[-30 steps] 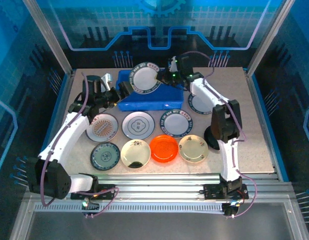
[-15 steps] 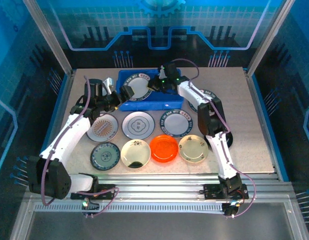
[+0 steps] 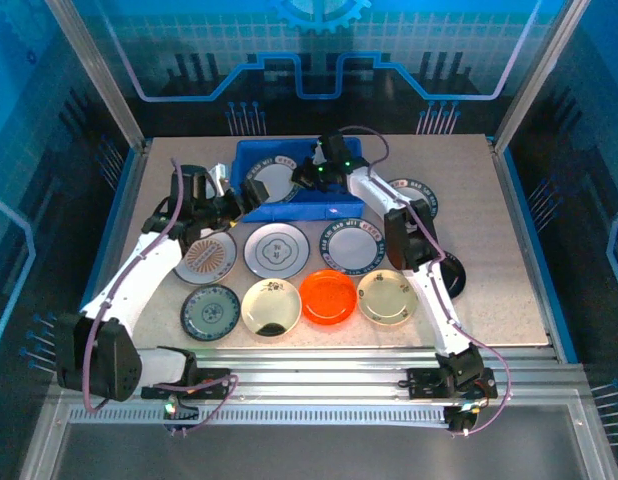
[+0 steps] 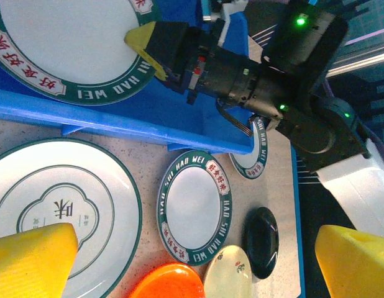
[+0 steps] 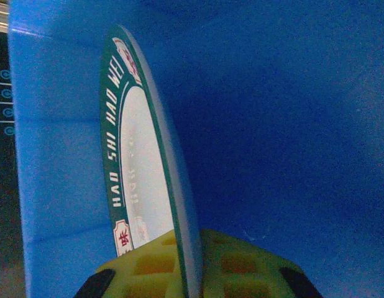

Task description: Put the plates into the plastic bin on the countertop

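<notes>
Right wrist view: a plate (image 5: 139,167) is clamped by its rim in the right gripper (image 5: 187,273), tilted inside the bin (image 5: 291,124), presumably for laying flat (left gripper (image 3: 249,191), jaws apart, at the bin's near wall).

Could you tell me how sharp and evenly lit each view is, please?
Top external: sharp, with even light and no harsh glare on the countertop. Left wrist: the loose plates are crisp, but the near yellow fingers are soft. Right wrist: the held plate has readable lettering; the plastic bin wall behind is flat blue, faintly grainy.
</notes>
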